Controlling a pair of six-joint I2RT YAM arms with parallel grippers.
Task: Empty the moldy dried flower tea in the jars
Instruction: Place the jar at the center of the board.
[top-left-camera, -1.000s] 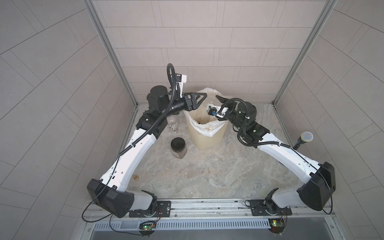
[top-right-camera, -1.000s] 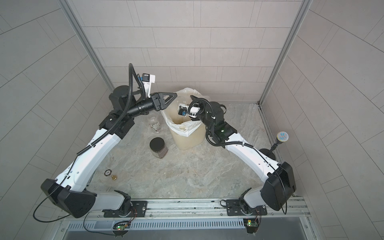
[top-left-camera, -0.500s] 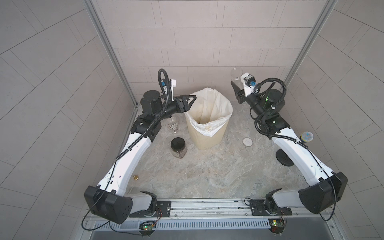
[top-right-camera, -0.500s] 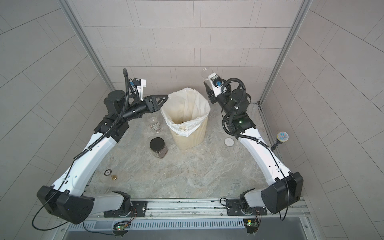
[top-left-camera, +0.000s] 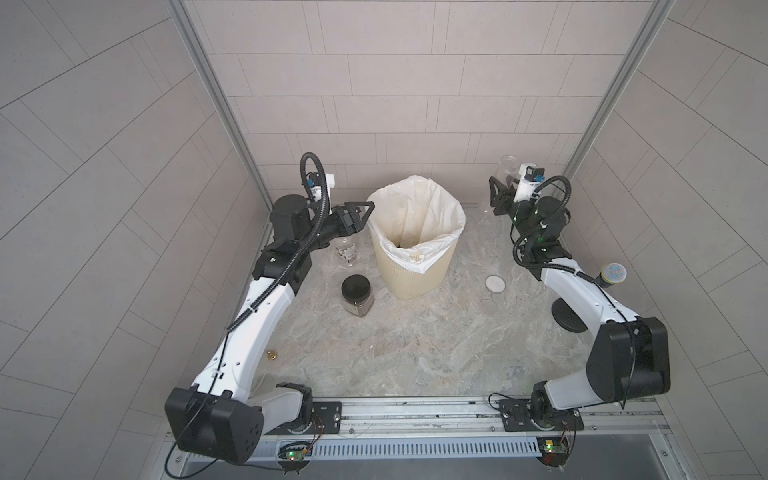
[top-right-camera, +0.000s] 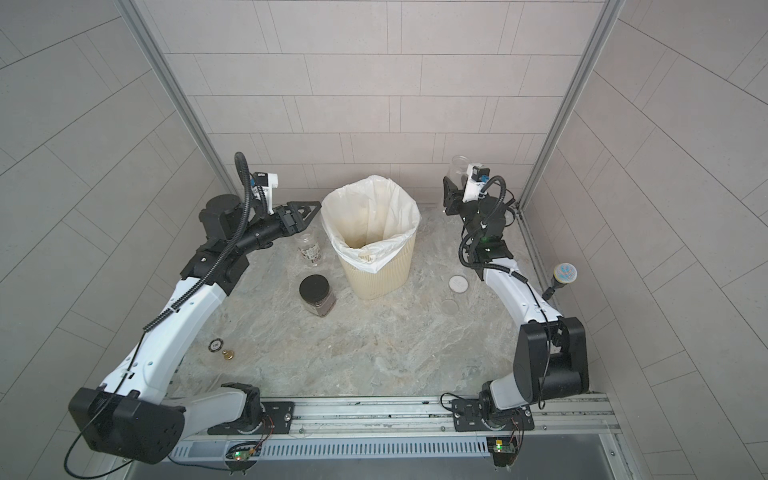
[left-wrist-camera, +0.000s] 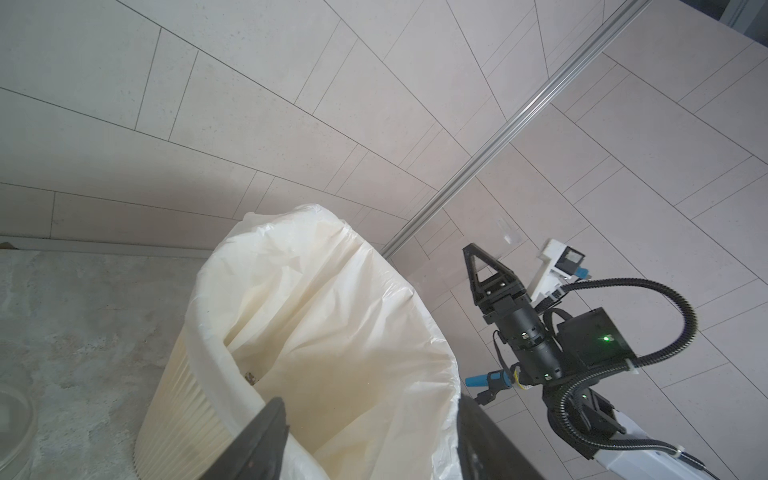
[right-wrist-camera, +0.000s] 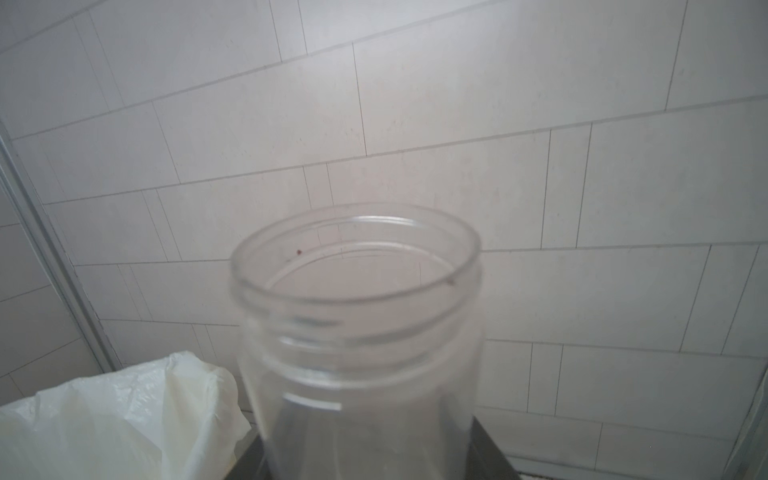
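The right tool (top-left-camera: 500, 192) pinches a clear jar (right-wrist-camera: 357, 324), upright, mouth up and all but empty, at 2 o'clock from the bin (top-left-camera: 415, 274). The left tool (top-left-camera: 360, 213) hangs spread at the bin's 9 o'clock rim. The tea (top-left-camera: 360, 308) sits in the black-lidded jar (top-left-camera: 356, 286), upright on the table (top-left-camera: 415, 340) at that tool's 6 o'clock, so the left arm is nearer. The labelled jar (top-left-camera: 345, 249) has print too small to read.

Lab test booth — tiled walls (top-left-camera: 415, 83), rail-mounted arms (top-left-camera: 257, 316).

Clear glossy jar (right-wrist-camera: 357, 332), crinkly plastic liner (top-left-camera: 415, 208), ribbed matt bin (top-left-camera: 419, 278).
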